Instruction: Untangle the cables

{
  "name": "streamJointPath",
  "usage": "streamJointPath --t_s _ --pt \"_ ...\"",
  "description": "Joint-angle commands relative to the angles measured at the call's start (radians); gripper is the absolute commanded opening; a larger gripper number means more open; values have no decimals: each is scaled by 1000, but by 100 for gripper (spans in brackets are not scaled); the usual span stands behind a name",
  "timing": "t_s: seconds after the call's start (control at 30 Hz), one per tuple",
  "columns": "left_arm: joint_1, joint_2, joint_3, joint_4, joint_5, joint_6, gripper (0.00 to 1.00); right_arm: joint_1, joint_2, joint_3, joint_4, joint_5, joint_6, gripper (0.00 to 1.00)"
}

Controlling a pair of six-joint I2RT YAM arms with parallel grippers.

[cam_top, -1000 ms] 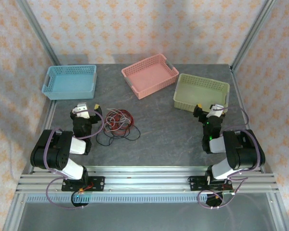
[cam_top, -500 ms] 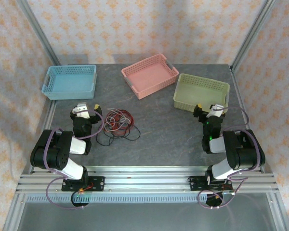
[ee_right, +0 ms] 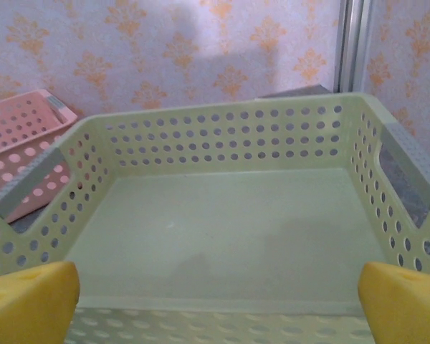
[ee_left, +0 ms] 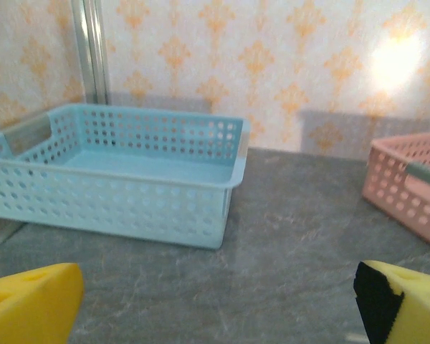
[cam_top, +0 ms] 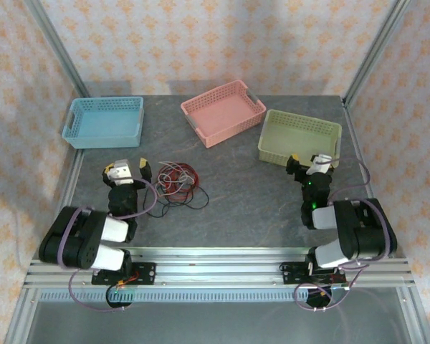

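Both the left claw and the right claw gape empty. The cables lie tangled on the bench, just to the left claw's right and well apart from the right claw, so the left arm is nearer.

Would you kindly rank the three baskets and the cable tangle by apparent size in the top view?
Largest: pink basket, green basket and blue basket, too alike to rank.
Smallest: cables.
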Motion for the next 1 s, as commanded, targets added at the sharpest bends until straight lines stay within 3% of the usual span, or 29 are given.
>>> streamJointPath --t_s 0.0,0.33,0.5,0.6,0.73,0.9,0.97 --pt "-26 -147 7 -138 -53 -2 99 16 -109 29 -136 -5 4 100" --pt "-71 -446 136 -670 -167 -152 99 51 -426 1 -502 -34 63 99" --pt "-71 -505 185 -778 -38 -261 99 62 -587 25 -679 -39 100 100" --pt "-70 -509 217 -844 -12 -376 99 62 -642 71 -782 -113 123 100" --pt "-71 -478 294 -994 -27 -537 99 64 -703 64 -819 -215 274 100" --pt "-78 -386 364 -1036 101 -585 99 68 -698 90 -915 -248 449 100" --pt "-103 -352 392 -1043 103 -573 99 68 -682 93 -900 -330 442 100"
